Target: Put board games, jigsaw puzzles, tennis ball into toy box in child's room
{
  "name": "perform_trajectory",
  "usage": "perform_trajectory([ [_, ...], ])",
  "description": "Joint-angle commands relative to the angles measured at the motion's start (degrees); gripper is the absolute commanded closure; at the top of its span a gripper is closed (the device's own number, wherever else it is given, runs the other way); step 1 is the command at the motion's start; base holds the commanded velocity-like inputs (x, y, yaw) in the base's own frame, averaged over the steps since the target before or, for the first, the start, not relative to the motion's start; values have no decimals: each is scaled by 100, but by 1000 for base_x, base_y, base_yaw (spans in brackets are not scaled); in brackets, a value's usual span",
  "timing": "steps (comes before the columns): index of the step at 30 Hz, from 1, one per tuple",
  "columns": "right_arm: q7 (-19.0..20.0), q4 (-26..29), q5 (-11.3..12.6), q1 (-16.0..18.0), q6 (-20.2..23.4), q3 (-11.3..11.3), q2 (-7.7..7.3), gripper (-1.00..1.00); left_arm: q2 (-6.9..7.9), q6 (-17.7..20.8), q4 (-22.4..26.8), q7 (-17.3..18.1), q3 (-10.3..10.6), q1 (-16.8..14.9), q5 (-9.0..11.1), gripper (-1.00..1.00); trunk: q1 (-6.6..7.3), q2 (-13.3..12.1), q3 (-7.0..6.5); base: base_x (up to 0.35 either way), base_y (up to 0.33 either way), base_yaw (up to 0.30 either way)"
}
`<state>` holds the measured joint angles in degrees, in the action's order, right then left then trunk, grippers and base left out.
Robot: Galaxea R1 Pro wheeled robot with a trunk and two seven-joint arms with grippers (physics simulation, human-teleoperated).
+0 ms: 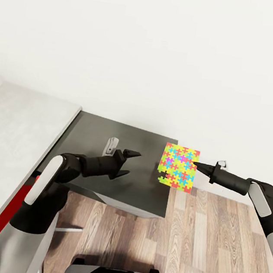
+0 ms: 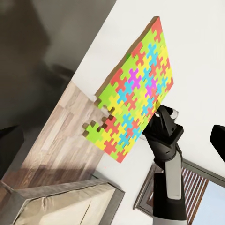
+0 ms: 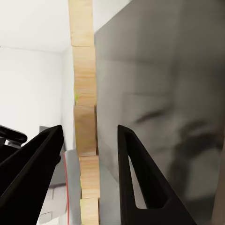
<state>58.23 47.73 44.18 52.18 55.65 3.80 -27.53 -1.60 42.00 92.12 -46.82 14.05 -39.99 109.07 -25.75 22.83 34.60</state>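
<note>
thin square multicoloured jigsaw puzzle sheet [image 1: 178, 167], roughly flat, face up, between right end effector [image 1: 195, 164] fingers, contact unclear; left end effector [image 1: 131, 163] open, empty, beside it.

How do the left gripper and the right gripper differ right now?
The right gripper is at the edge of the jigsaw puzzle, which is held roughly flat at the dark table's right edge; the left gripper holds nothing. The right gripper's fingers straddle the puzzle's wooden edge; the left gripper's are spread open. Both are black and point toward each other.
</note>
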Motion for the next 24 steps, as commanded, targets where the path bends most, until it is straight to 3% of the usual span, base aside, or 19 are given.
perform_trajectory([
  [1,13,-4,10,5,15,16,-6,100,-3,1,4,-60,-5,-4,52,-100,-4,9,-2,0,0,0],
  [24,22,117,19,1,6,24,-5,100,44,125,-1,-17,-8,296,46,-100,-4,9,-201,0,0,0],
])
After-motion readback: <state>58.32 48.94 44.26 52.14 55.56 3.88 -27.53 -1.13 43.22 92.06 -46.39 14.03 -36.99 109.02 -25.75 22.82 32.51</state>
